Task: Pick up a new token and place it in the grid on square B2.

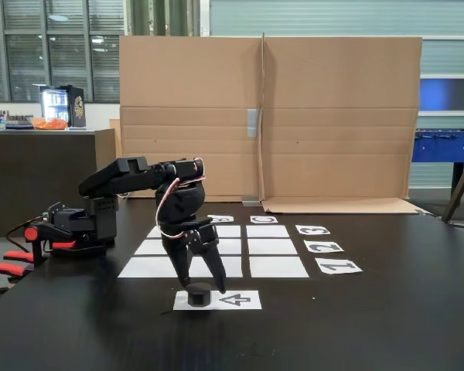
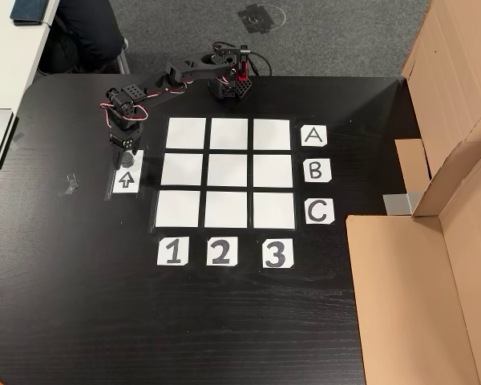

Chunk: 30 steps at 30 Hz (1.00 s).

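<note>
You're hovering the gripper (image 1: 203, 284) with fingers spread, straddling the token (image 1: 199, 296), which is sitting on the arrow sheet (image 2: 126, 172) at 9 o'clock of the grid (image 2: 226, 172). Closing off-center is probably going to kick it sideways across the tabletop (image 2: 80, 305).

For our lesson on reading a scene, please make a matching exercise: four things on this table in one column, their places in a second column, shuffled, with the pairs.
Things:
1. token
2. square B2
3. card printed C
4. tool

Places:
a. centre of the grid
b. on the arrow sheet
c. poised, fingers astride the token
d. beside the grid's bottom row in the top-down fixed view

Pairs: 1-b, 2-a, 3-d, 4-c
</note>
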### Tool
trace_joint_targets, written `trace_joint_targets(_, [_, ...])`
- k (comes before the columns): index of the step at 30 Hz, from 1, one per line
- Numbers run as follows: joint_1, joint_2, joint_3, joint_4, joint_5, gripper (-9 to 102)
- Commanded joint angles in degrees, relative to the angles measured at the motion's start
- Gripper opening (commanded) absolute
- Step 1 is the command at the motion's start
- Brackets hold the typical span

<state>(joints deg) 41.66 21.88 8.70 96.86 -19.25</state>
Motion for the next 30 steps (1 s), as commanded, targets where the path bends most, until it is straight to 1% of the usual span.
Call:
trace_joint_targets(1, [0.3, 0.2, -2.9, -0.3, 0.4, 32])
trace_joint_targets(9, [0.7, -0.2, -3.1, -0.4, 0.7, 31])
trace_joint_targets(24, [0.7, -0.5, -3.3, -0.4, 1.1, 23])
trace_joint_targets(30, [0.7, -0.6, -3.3, -0.7, 1.5, 23])
